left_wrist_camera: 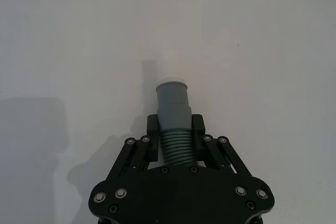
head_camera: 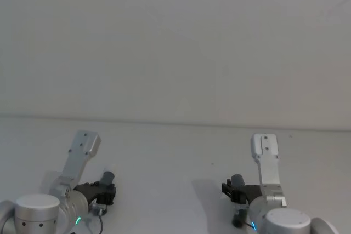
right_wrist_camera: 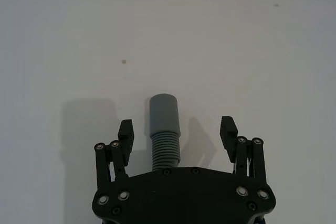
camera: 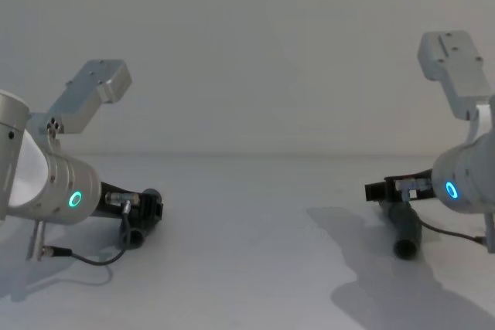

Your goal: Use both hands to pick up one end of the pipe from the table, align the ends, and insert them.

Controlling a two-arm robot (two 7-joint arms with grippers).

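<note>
Head view: my left gripper sits low by the near edge of the table, on its left side. The left pipe piece pokes forward out of it. My right gripper is by the same near edge on the right side, well apart from the other. The right pipe piece shows at its front.

Left wrist view: my left gripper is clamped tight on the left pipe piece. Both fingers press against its ribbed middle. The smooth grey end juts out past my fingertips over bare table.

Right wrist view: my right gripper is spread wide. The right pipe piece lies between the fingers, nearer one of them and touching neither. Its smooth grey end points out past the fingertips over the table.

Chest view: my left gripper is low on the table's left side. The left pipe piece bends down from it toward the surface. My right gripper is on the right side, and the right pipe piece slopes down beneath it. I cannot tell whether its lower tip rests on the table or hangs just above it.
</note>
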